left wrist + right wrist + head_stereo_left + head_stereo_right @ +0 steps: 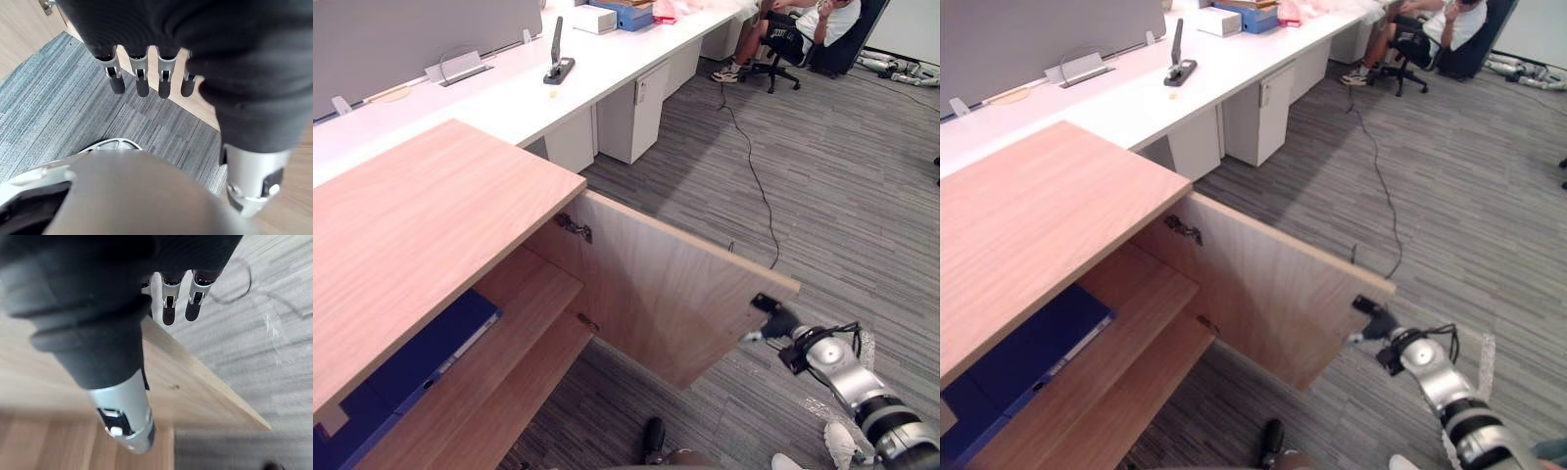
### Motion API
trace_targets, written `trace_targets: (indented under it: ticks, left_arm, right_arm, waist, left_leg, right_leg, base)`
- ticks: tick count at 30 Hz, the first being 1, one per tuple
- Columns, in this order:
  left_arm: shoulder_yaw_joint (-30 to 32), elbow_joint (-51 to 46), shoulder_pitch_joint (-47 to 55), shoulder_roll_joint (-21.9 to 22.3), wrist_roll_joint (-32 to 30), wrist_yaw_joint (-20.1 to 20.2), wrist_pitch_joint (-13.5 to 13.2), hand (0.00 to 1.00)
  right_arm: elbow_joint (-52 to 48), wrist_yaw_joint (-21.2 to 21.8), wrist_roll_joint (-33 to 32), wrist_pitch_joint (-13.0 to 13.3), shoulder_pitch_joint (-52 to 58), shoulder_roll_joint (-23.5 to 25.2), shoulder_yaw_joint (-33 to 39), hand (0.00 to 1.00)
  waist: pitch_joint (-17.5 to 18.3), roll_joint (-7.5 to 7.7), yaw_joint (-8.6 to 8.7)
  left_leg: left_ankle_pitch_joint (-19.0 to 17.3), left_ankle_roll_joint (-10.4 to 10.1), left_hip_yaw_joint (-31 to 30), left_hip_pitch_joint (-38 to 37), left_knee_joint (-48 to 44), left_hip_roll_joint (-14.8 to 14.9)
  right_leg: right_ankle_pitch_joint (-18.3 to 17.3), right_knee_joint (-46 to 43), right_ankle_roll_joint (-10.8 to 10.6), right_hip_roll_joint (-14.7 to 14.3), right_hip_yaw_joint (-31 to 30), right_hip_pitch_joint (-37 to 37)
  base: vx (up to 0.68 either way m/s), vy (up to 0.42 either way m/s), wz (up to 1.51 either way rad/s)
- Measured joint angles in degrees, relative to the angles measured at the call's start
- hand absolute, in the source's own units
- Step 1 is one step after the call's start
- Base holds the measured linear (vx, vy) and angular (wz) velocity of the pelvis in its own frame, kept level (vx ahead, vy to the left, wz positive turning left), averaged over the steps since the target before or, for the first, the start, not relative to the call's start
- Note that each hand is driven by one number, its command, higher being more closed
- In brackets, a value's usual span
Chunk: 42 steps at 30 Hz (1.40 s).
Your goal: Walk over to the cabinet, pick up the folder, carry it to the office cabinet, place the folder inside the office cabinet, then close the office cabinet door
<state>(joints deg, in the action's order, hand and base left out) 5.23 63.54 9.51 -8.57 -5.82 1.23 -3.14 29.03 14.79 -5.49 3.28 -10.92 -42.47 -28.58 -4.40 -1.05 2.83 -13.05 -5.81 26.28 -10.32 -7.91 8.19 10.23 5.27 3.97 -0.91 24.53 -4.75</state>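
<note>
The blue folder [421, 362] lies flat on the upper shelf inside the light wooden office cabinet [411, 225]. The cabinet's door [656, 284] stands swung out to the right, wide open. My right hand [773, 321] is at the door's free outer edge, its straight fingers [167, 313] against the edge of the wood, open and holding nothing. My left hand [142, 83] hangs over the grey carpet by the cabinet's base, its fingers straight and empty.
A long white desk [558, 98] with a white drawer unit [631, 113] under it runs behind the cabinet. A black stand [557, 59] and a blue box [626, 15] sit on it. A person [783, 29] sits on a chair at the far right. Grey carpet [842, 196] stretches to the right.
</note>
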Motion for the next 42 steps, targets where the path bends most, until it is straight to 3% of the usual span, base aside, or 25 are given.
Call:
trace_targets:
  ticks: [1,4,8,18,23,28,30,32,36,40,42]
  left_arm:
    - [-0.47,0.02,-0.21,-0.20,-0.45,0.45,-0.02,0.00]
    - [-0.77,-0.02,-0.46,-0.25,-0.67,0.51,-0.10,0.00]
    - [-0.61,-0.02,-0.38,-0.28,-0.90,0.74,-0.10,0.00]
    - [0.55,-0.17,-0.34,-0.99,-0.90,0.92,-0.08,0.00]
    - [0.69,-0.27,-0.40,-0.88,-0.89,0.91,-0.08,0.00]
    - [1.63,-0.27,-0.45,-0.73,-0.84,0.77,-0.05,0.00]
    - [1.72,-0.25,-0.68,-0.72,-0.69,0.44,-0.04,0.00]
    - [1.72,-0.23,-1.12,-0.67,-0.33,-0.07,0.32,0.00]
    - [2.99,-1.18,-1.62,-0.15,1.12,-1.45,0.37,0.00]
    - [5.59,-1.47,-1.50,0.69,2.49,-2.16,0.41,0.00]
    - [6.97,-1.89,-1.34,1.10,4.22,-2.36,0.43,0.00]
  right_arm:
    - [-0.97,3.71,2.06,0.29,0.43,0.52,-3.98,0.00]
    - [-3.02,7.68,4.55,0.53,1.78,3.21,-8.16,0.00]
    - [-5.07,10.51,4.83,1.18,2.65,5.73,-11.53,0.00]
    - [-5.14,9.99,7.04,1.25,3.32,9.62,-11.54,0.00]
    - [-5.28,10.53,9.33,1.25,3.40,10.65,-12.15,0.00]
    - [-8.33,13.06,11.58,1.32,0.91,12.77,-20.42,0.00]
    - [-7.74,12.93,13.61,1.38,-0.82,15.33,-21.68,0.00]
    - [-3.14,11.04,15.44,1.32,-5.12,21.63,-22.30,0.00]
    - [1.06,6.66,10.83,1.00,-11.08,30.57,-22.26,0.00]
    - [5.13,3.58,8.17,0.13,-13.75,33.75,-22.25,0.00]
    - [7.13,2.87,6.51,0.08,-13.78,34.57,-22.27,0.00]
  waist:
    - [0.07,0.13,-0.17]
    - [0.01,0.31,-0.69]
    - [-0.21,0.76,-1.03]
    - [0.45,2.39,-1.79]
    - [0.49,2.41,-2.41]
    - [0.52,2.94,-2.92]
    - [0.49,3.19,-3.30]
    - [0.46,3.32,-4.09]
    - [-0.41,3.72,-6.34]
    - [-1.24,4.05,-7.42]
    - [-1.24,4.10,-8.82]
  left_leg:
    - [0.76,-0.53,0.01,-0.40,0.75,0.27]
    - [1.79,-0.73,-0.01,-0.80,1.85,0.33]
    - [1.70,-0.19,0.21,-0.71,2.04,0.38]
    - [2.01,-0.02,1.20,0.21,2.29,0.50]
    - [2.25,-0.48,1.03,0.17,2.65,0.14]
    - [2.12,-0.52,0.74,0.08,2.85,0.05]
    - [2.13,-0.52,0.55,0.05,2.79,0.07]
    - [2.13,-0.52,-0.21,-0.16,2.76,0.13]
    - [2.20,-0.41,-2.18,-0.40,2.77,0.15]
    - [2.54,0.09,-6.05,0.41,2.69,-0.11]
    - [2.63,0.23,-8.14,0.84,2.71,-0.18]
  right_leg:
    - [-0.34,0.00,0.25,-0.44,0.01,0.08]
    - [-0.54,0.01,0.31,-0.79,0.02,0.06]
    - [-0.53,0.00,0.30,-0.92,0.03,-0.05]
    - [-0.33,-0.04,0.36,-1.29,-0.79,-1.44]
    - [0.01,-0.06,0.72,-0.97,-0.80,-1.45]
    - [0.23,-0.05,0.90,-0.84,-0.70,-1.34]
    - [0.23,-0.04,0.91,-0.83,-0.54,-1.25]
    - [0.23,-0.03,0.92,-0.69,0.15,-0.70]
    - [0.03,-0.01,0.71,-0.11,2.00,0.54]
    - [-0.40,-0.02,0.09,1.16,5.49,1.72]
    - [-0.66,-0.03,-0.17,1.63,7.36,2.27]
  base:
    - [-0.04,-0.097,0.01]
    - [-0.07,-0.082,0.00]
    - [-0.07,-0.040,0.00]
    - [0.01,0.008,-0.05]
    - [0.06,0.076,0.03]
    - [0.03,0.058,0.02]
    - [-0.01,0.018,0.05]
    - [-0.03,0.006,0.15]
    - [-0.06,-0.004,0.25]
    - [-0.05,0.004,0.53]
    - [-0.02,0.047,0.44]
